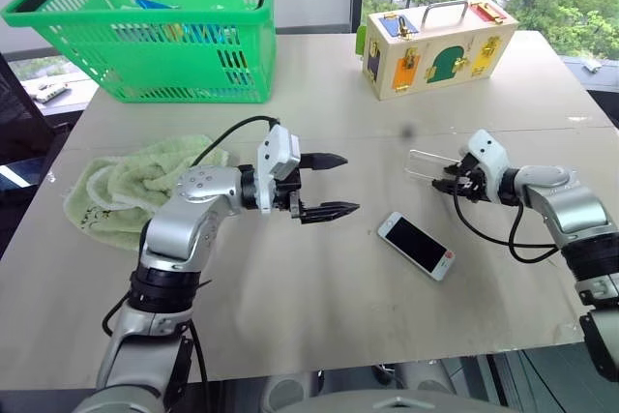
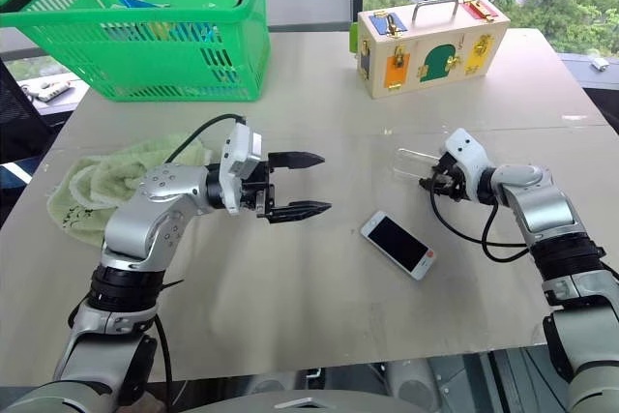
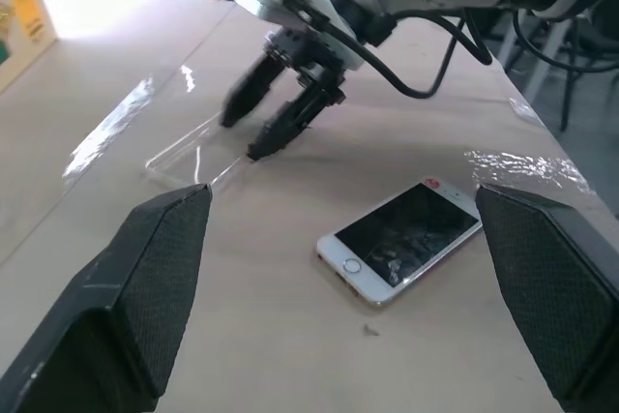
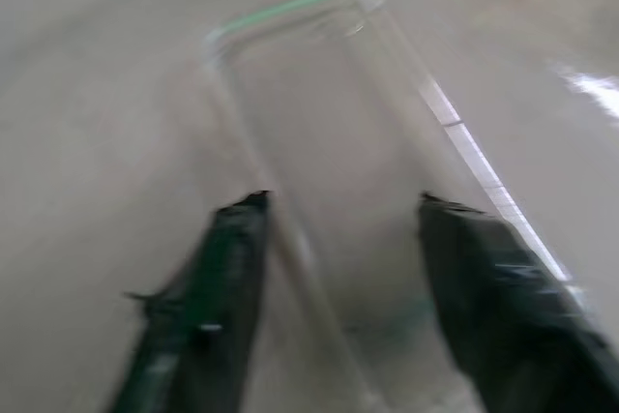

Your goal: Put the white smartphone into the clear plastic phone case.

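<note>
Right gripper (image 1: 453, 181) is at the near end of the thin clear plastic phone case (image 1: 431, 163), its 2 fingers straddling one long side wall; whether they already pinch it I cannot tell. The case's long axis slants ahead and to the left of the fingers. Its far rim is hard to trace. Beside it, nearer the robot, lies the flat white smartphone with black screen (image 1: 416, 245), between both arms. Left gripper (image 1: 327, 185) hovers wide open, empty.
</note>
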You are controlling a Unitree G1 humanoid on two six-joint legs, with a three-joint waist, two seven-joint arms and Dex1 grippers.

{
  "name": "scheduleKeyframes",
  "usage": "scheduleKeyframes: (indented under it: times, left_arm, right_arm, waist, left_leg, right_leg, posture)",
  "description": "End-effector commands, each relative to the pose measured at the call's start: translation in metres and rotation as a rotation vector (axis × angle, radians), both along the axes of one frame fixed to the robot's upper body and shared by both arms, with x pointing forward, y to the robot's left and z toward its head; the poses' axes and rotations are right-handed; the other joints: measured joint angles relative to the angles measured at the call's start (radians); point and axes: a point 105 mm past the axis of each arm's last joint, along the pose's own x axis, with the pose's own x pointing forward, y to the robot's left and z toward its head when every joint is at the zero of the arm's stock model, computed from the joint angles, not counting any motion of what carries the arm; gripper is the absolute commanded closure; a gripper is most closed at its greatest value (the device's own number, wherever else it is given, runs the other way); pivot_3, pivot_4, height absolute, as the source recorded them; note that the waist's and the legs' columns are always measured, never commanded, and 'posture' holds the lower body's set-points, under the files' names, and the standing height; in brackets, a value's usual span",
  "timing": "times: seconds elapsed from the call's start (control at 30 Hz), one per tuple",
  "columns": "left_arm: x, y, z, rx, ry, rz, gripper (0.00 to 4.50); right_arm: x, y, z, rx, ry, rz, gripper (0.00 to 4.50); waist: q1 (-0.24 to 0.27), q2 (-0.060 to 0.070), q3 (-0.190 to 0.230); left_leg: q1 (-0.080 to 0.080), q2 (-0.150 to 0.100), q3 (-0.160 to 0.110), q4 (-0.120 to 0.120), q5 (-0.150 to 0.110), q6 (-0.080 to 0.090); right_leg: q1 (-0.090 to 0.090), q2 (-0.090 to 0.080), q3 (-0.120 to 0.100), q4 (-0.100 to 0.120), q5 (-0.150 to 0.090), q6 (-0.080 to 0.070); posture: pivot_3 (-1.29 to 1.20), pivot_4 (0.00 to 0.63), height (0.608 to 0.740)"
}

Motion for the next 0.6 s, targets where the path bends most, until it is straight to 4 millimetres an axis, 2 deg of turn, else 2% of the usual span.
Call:
scheduleKeyframes:
  times: [0.03, 0.07, 0.1, 0.27, 0.4, 0.5, 0.6]
  left_arm:
    - [-0.006, 0.005, 0.010, -0.024, -0.036, 0.026, 0.00]
    - [-0.006, 0.006, 0.009, -0.022, -0.033, 0.036, 0.00]
    - [-0.007, 0.007, 0.008, -0.018, -0.032, 0.041, 0.00]
    - [-0.005, 0.009, 0.005, -0.020, -0.026, 0.069, 0.00]
    - [0.001, 0.017, -0.002, -0.007, -0.029, 0.130, 0.00]
    - [0.008, 0.022, -0.003, 0.007, -0.025, 0.185, 0.00]
    - [0.014, 0.029, -0.006, 0.026, -0.023, 0.211, 0.00]
  right_arm:
    - [-0.002, 0.004, -0.003, -0.021, 0.023, 0.058, 3.82]
    - [-0.002, 0.006, -0.003, -0.016, 0.025, 0.067, 4.31]
    - [-0.002, 0.007, -0.002, -0.012, 0.025, 0.075, 4.42]
    - [-0.003, 0.019, 0.009, 0.017, -0.026, 0.120, 4.42]
    - [-0.017, 0.052, 0.026, 0.071, -0.078, 0.259, 4.42]
    - [-0.025, 0.077, 0.030, 0.071, -0.089, 0.333, 4.42]
    - [-0.036, 0.113, 0.029, 0.046, -0.098, 0.453, 4.42]
  waist:
    - [-0.002, 0.000, 0.000]
    - [-0.003, 0.000, 0.000]
    - [-0.003, 0.000, 0.000]
    - [-0.004, 0.000, 0.000]
    - [-0.013, 0.000, 0.000]
    - [-0.012, 0.000, 0.000]
    - [-0.011, 0.000, 0.000]
  left_leg:
    - [0.000, 0.000, 0.000, 0.000, 0.000, 0.000]
    - [0.001, 0.000, 0.000, 0.000, 0.000, 0.000]
    - [0.001, 0.000, 0.000, 0.000, 0.000, 0.000]
    - [0.002, 0.000, 0.000, 0.000, 0.000, 0.000]
    - [0.001, 0.000, 0.000, 0.000, 0.000, 0.000]
    - [0.001, 0.000, 0.000, 0.000, 0.000, 0.000]
    - [0.001, 0.000, 0.000, 0.000, 0.000, 0.000]
  right_leg:
    - [0.000, 0.000, 0.000, -0.001, 0.000, 0.000]
    - [0.000, 0.000, 0.000, -0.001, 0.000, 0.000]
    - [0.000, 0.000, 0.000, -0.001, 0.000, 0.000]
    - [0.000, 0.000, 0.000, 0.001, 0.000, 0.000]
    - [0.000, 0.001, 0.000, 0.002, 0.001, 0.000]
    - [-0.002, 0.001, 0.001, 0.003, 0.001, 0.000]
    - [-0.002, 0.000, 0.000, 0.004, 0.001, 0.000]
  posture:
    - [0.00, 0.150, 0.740]
    - [0.00, 0.150, 0.740]
    - [0.00, 0.150, 0.740]
    - [0.00, 0.150, 0.740]
    - [0.00, 0.150, 0.740]
    - [0.00, 0.150, 0.740]
    - [0.00, 0.150, 0.740]
